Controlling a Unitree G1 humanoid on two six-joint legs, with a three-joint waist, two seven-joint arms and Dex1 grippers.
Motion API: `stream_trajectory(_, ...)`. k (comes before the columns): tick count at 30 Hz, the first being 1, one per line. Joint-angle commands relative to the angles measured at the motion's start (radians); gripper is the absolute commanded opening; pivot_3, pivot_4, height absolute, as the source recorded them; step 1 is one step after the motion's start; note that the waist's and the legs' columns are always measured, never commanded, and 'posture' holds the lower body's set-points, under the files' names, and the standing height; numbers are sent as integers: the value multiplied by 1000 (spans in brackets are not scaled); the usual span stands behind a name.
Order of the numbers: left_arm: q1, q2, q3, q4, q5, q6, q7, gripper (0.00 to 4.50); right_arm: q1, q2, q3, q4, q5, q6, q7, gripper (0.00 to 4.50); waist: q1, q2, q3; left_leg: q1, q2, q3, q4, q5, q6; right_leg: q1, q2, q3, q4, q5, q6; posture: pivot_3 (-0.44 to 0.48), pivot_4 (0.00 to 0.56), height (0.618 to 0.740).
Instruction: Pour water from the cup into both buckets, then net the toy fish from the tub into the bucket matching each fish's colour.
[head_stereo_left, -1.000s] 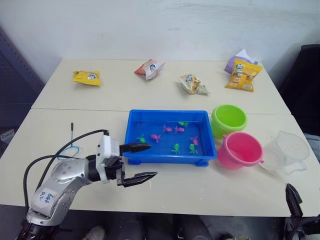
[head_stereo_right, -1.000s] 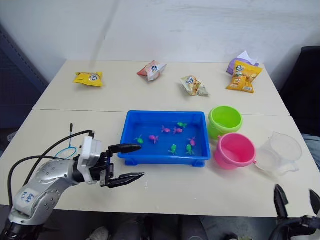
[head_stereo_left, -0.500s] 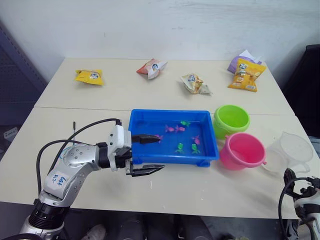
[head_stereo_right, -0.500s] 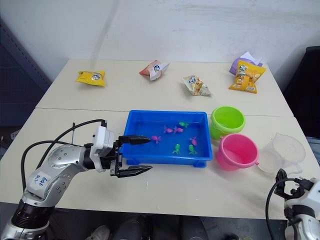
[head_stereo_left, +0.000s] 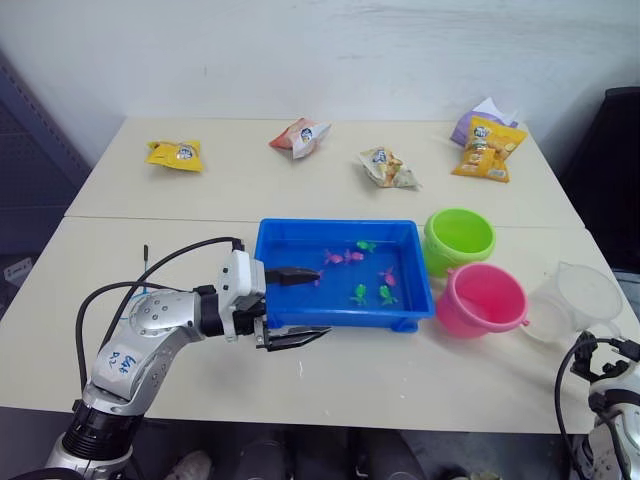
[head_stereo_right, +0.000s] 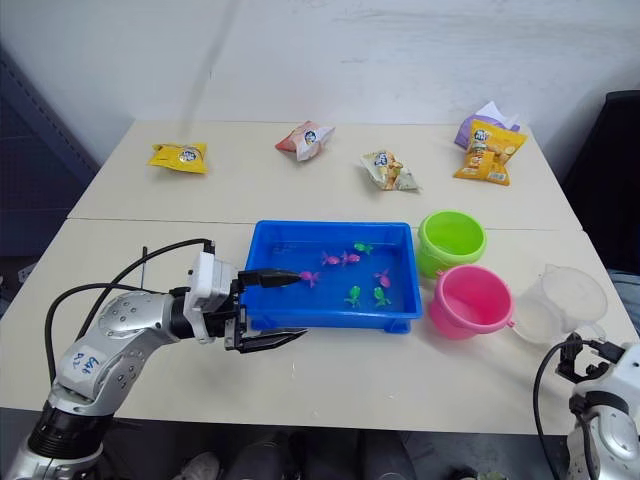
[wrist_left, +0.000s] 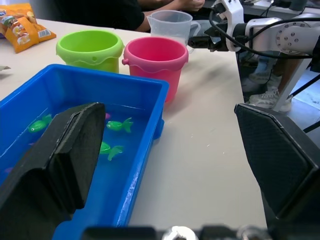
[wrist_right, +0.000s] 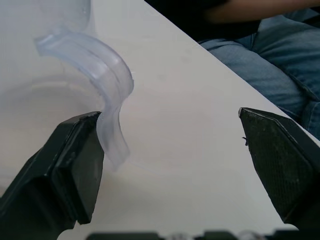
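Matte beige table (head_stereo_left: 400, 375) | glossy rectangular tub (head_stereo_left: 342, 233) | clear cup (head_stereo_left: 575, 300) | both grippers (head_stereo_left: 292, 305) (wrist_right: 170, 165) agape

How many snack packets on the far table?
5, in a row along the far table: yellow packet at the left, red-and-white packet, cream packet mid-table, orange packet at the right, purple packet partly hidden behind the orange one.

You had pink and green toy fish (head_stereo_left: 355, 293) floating in the blue tub (head_stereo_left: 341, 316), with the green bucket (head_stereo_left: 459, 238), pink bucket (head_stereo_left: 482, 299) and clear cup (head_stereo_left: 575, 301) to its right.
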Motion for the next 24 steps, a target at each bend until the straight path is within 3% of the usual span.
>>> stream_trajectory(1, 3, -18, 3, -19, 19, -31, 15, 4445, -38, 1, -57, 24, 22, -42, -29, 4500, 0, 0, 0, 0, 0, 0, 0, 0, 0, 0, 0, 0, 0, 0, 0, 0, 150, 738)
stream_trajectory(13, 13, -45, -2, -21, 41, -36, 34, 4445, -127, 6, -53, 145, 26, -145, -15, 4500, -2, 0, 0, 0, 0, 0, 0, 0, 0, 0, 0, 1, 0, 0, 0, 0, 150, 738)
stream_trajectory(16, 9, -47, -1, -18, 43, -37, 35, 4500, -144, -1, -46, 170, 34, -184, 25, 3520, -2, 0, 0, 0, 0, 1, 0, 0, 0, 0, 1, 1, 0, 0, 0, 0, 150, 738)
stream_trajectory(23, 35, -52, -2, -26, 52, -43, 41, 4500, -150, 0, -47, 166, 42, -212, 60, 40, -1, 0, 0, 0, 0, 1, 0, 0, 0, 0, 1, 1, 0, 0, 0, 0, 150, 738)
stream_trajectory(24, 39, -54, -3, -27, 53, -44, 43, 4500, -149, -1, -48, 163, 43, -218, 62, 40, -1, 0, 0, 0, 0, 1, 0, 0, 0, 0, 1, 1, 0, 0, 0, 0, 150, 738)
